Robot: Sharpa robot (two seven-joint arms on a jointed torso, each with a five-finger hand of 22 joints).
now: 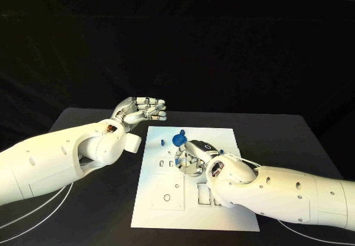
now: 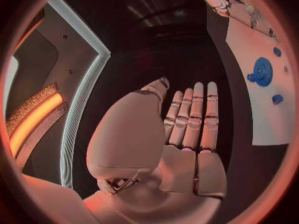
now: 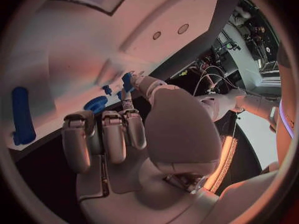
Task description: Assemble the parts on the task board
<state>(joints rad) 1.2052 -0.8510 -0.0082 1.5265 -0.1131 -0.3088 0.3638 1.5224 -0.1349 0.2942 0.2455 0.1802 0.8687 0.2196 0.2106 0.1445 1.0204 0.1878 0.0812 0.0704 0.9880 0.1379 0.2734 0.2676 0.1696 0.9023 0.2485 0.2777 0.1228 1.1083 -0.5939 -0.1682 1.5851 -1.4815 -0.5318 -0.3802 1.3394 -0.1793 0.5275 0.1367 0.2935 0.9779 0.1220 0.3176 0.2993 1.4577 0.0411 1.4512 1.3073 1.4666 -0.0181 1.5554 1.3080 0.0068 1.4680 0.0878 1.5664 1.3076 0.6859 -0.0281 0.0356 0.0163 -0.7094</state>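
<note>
Here, your right robot hand (image 1: 196, 156) rests over the middle of the white task board (image 1: 222, 215), and in the right wrist view it pinches a small blue part (image 3: 127, 79) between thumb and a finger, the other fingers curled below; I judge this grip keeps the piece steady for seating it. Just beside it, at the far end of the board, a blue gear (image 1: 177, 139) lies flat, with a small blue peg (image 1: 160, 142) near it. Your left robot hand (image 1: 142, 109) is held off the board, above the worktop (image 1: 96, 205), fingers straight together and holding nothing, probably to leave room.
</note>
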